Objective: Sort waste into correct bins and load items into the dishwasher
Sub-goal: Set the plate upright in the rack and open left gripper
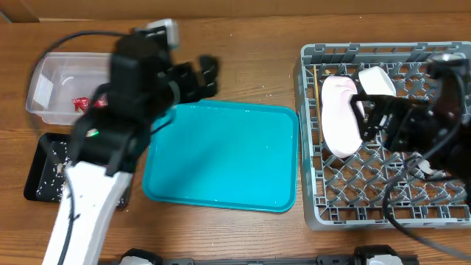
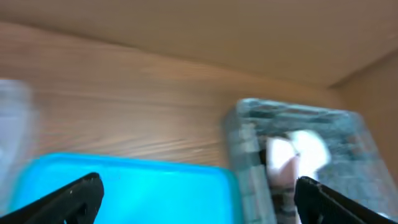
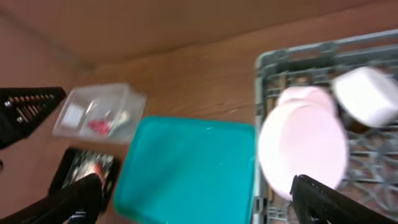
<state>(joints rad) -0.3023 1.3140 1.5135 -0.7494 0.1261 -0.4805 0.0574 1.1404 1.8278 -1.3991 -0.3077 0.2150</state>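
The grey dish rack point(image 1: 383, 199) stands at the right and holds a pale-pink plate point(image 1: 338, 118) on edge and a white bowl point(image 1: 377, 79). My right gripper point(image 1: 366, 118) is open and empty just right of the plate; the right wrist view shows the plate point(image 3: 305, 146) beyond the tip of its right finger. My left gripper point(image 1: 196, 76) is open and empty above the back edge of the teal tray, its fingers point(image 2: 199, 205) wide apart. The clear tub point(image 1: 51, 81) holds a red wrapper point(image 1: 79, 103). The black tray point(image 1: 40, 173) holds pale scraps. I cannot make out the carrot or foil.
The large teal tray point(image 1: 221, 158) lies between the bins and the rack, and shows in the left wrist view point(image 2: 124, 186) and right wrist view point(image 3: 186, 168). The left arm covers part of the tub and black tray. Both wrist views are blurred.
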